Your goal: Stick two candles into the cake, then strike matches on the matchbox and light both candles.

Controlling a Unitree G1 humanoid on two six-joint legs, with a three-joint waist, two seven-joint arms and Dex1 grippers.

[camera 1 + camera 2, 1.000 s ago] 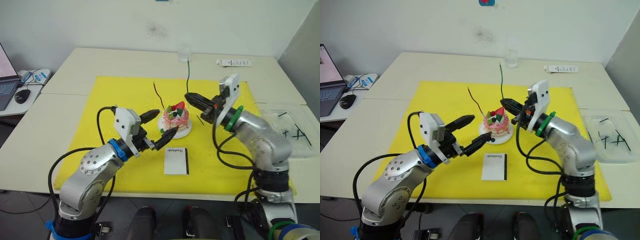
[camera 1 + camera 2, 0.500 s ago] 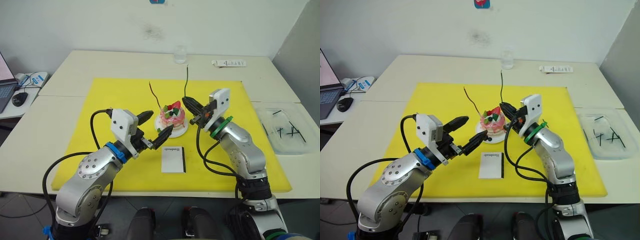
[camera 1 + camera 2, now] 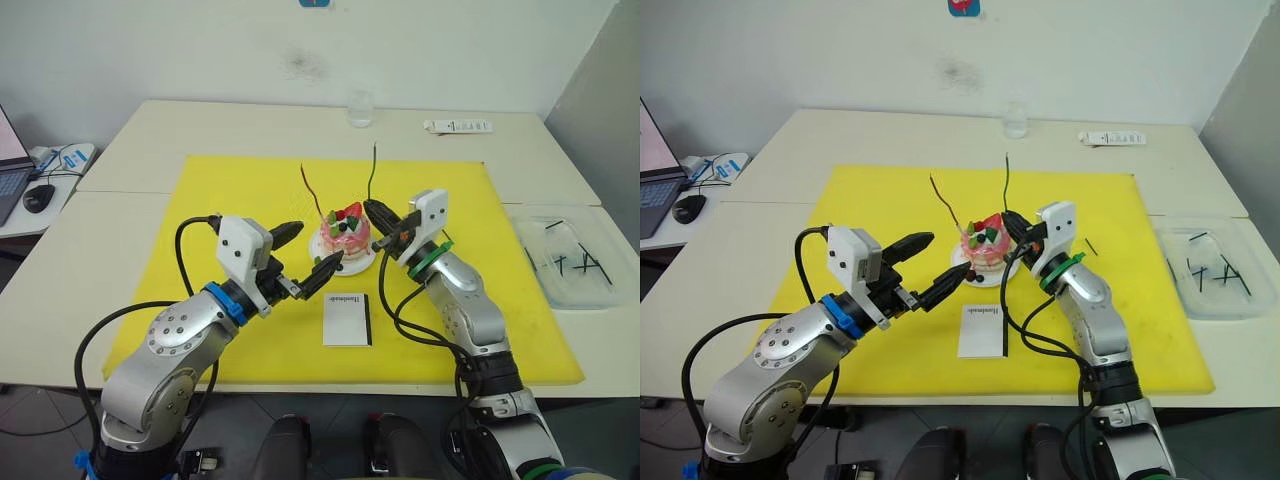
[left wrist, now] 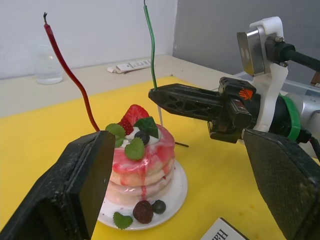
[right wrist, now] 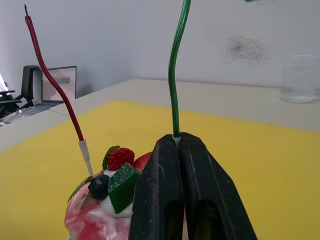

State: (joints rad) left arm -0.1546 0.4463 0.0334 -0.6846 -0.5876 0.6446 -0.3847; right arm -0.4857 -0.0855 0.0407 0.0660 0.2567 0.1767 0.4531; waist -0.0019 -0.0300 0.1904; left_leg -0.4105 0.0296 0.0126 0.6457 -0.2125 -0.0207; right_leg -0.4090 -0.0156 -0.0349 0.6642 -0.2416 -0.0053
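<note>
A yellow mat (image 3: 240, 190) covers the table (image 3: 200, 125), with a glass (image 3: 360, 108) behind it.

two candles (image 4: 150, 47) (image 4: 70, 75), one cake (image 4: 142, 162), one matchbox (image 3: 347, 319), several matches (image 3: 575, 262) in a tray (image 3: 600, 225)

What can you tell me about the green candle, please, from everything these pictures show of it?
The green candle is a very thin, long, slightly wavy stick, glossy and wax-like, with a white lower end. It stands nearly upright, pinched at that white end by the shut right claw, just beside the cake. In the left wrist view its white tip hangs free below the fingers, not yet stuck in. It is unlit.
</note>
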